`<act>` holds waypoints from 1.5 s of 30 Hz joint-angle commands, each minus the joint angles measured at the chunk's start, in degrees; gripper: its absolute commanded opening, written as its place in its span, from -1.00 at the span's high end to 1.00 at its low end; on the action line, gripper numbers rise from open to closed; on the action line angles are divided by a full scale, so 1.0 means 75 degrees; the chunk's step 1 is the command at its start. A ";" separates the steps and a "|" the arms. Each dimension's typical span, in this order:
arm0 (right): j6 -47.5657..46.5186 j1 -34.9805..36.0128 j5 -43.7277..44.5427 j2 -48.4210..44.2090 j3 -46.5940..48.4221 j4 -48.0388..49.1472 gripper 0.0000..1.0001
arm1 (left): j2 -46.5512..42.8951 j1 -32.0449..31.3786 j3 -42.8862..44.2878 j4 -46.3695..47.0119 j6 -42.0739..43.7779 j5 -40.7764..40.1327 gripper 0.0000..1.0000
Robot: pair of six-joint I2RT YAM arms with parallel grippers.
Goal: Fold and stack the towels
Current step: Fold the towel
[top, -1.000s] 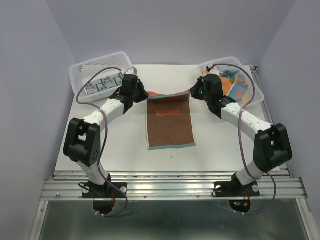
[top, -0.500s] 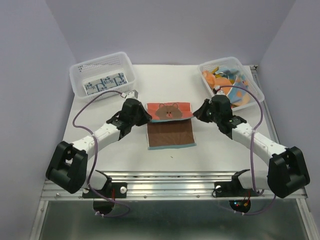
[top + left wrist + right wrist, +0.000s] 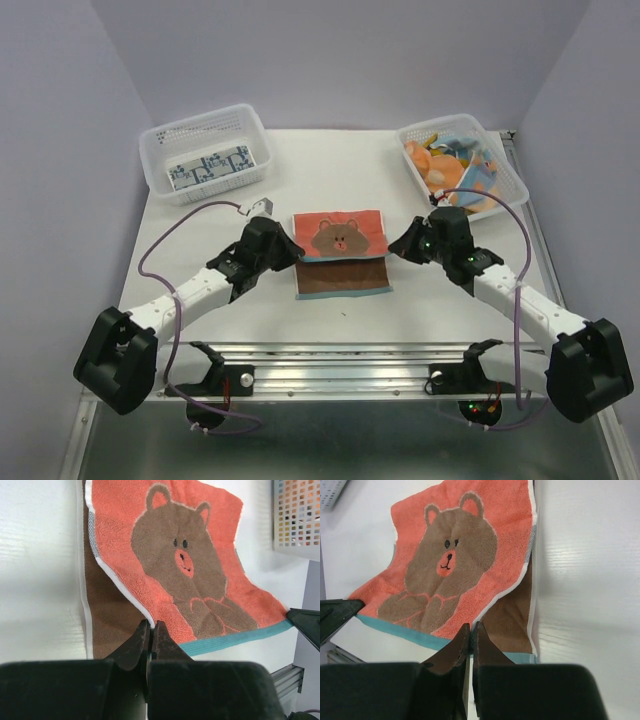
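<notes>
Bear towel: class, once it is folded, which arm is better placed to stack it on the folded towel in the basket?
Probably left. The left fingers grip the bear towel on the side nearer the basket holding the folded blue-white towel; the right fingers grip its other side, farther away.

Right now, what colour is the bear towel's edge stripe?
The towel has a teal stripe; best in left wrist view.

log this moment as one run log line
left end effector: shut on bear towel | right end effector: shut on bear towel | fold: bear side up, brown strip showing
</notes>
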 commanded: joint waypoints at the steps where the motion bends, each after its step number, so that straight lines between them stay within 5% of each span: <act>1: 0.0005 -0.0032 -0.0152 -0.0388 -0.0063 -0.0012 0.99 | -0.0462 -0.0022 -0.0041 -0.0013 -0.0056 0.0003 1.00; 13: -0.0077 -0.0032 -0.0362 -0.0811 -0.0213 -0.0481 0.99 | -0.0790 -0.0163 -0.0321 -0.0329 -0.0243 0.0341 1.00; 26: 0.0286 -0.0032 -0.1206 -0.0108 -0.1562 0.0479 0.96 | -0.0358 -0.0292 -0.1212 -0.0388 -0.0243 0.0601 0.98; 30: 0.0356 -0.0032 -0.1301 -0.0002 -0.1808 0.0562 0.69 | -0.0369 -0.0315 -0.1446 -0.0423 -0.0243 0.0730 0.54; 33: 0.0357 -0.0032 -0.1300 -0.0119 -0.1879 0.0422 0.41 | -0.0614 -0.0339 -0.1494 -0.0587 -0.0243 0.0824 -0.03; 35: 0.0322 -0.0032 -0.1289 -0.0248 -0.1867 0.0282 -0.03 | -0.0917 -0.0374 -0.1482 -0.0773 -0.0185 0.0801 -0.20; 36: 0.0264 -0.0032 -0.1231 -0.0376 -0.1832 0.0234 -0.48 | -0.1024 -0.0374 -0.1482 -0.0856 -0.0091 0.0777 -0.29; 38: 0.0065 -0.0032 -0.1160 -0.0540 -0.1599 0.0175 -1.00 | -0.1258 -0.0374 -0.1401 -0.0985 0.0015 0.0579 -0.90; 45: -0.0183 -0.0032 -0.0541 -0.0319 -0.0381 0.0643 -1.00 | -0.0382 0.0000 -0.0394 -0.0986 0.0564 -0.0313 -0.97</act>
